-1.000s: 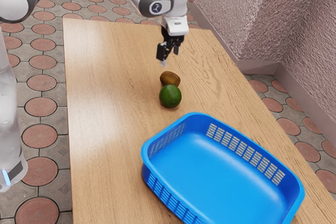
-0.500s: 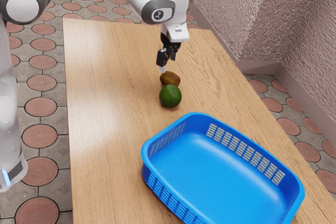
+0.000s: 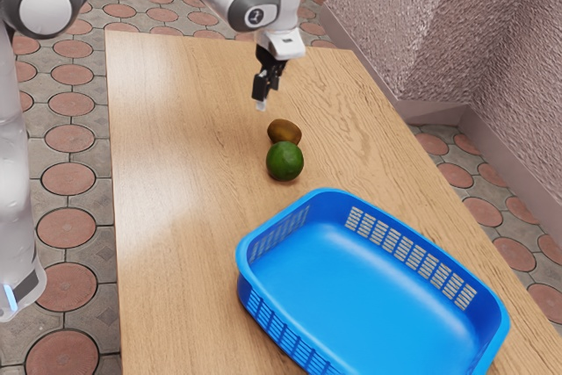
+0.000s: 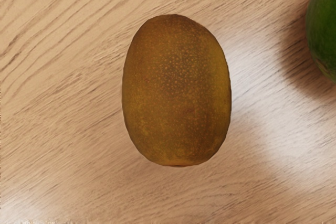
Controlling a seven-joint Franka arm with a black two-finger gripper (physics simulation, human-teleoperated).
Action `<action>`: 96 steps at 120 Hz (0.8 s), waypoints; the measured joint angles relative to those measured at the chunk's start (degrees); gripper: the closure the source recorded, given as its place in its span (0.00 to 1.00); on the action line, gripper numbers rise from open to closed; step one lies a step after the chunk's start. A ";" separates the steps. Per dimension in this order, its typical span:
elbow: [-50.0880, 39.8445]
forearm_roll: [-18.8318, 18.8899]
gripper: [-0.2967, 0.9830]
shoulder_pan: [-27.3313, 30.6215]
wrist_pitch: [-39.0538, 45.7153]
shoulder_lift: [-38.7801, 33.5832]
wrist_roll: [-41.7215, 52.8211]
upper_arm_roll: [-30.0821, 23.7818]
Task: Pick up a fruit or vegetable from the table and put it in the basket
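Observation:
In the exterior view my gripper [image 3: 264,92] is open above the table, its fingertips up and to the left of the brown kiwi [image 3: 284,131] and apart from it. Nothing is held. The kiwi lies on the wood beside a round green fruit [image 3: 284,162], which partly covers it from this side. In the wrist view the kiwi [image 4: 177,90] lies under my hand, with part of the green fruit [image 4: 323,30] showing near it. The blue basket [image 3: 255,283] stands nearer the exterior camera than the green fruit, and its visible floor is bare.
The wooden table [image 3: 180,173] carries the fruits and basket. A rough wall [image 3: 413,24] rises past the table's edge on the exterior view's right. Bare wood lies between the fruits and the table edge on the exterior view's left.
My hand first came lower toward the kiwi, then shifted up and toward the exterior view's left. It has also turned, so the fingers appear closer together. Both fruits and the basket stayed put.

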 joint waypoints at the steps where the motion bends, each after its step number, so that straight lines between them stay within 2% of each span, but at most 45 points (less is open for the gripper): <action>1: 0.00 -0.01 0.24 0.04 0.01 0.02 -0.02 0.01; 20: 0.55 -0.86 0.24 0.22 0.53 0.50 -0.46 -0.22; 49: 5.50 -1.22 0.24 -0.75 0.87 4.94 -2.09 -0.92; 70: 5.89 -1.31 0.24 -2.48 0.99 5.84 -3.03 -0.90; 96: 5.81 -1.19 0.24 -1.36 -0.34 6.62 -4.19 -0.56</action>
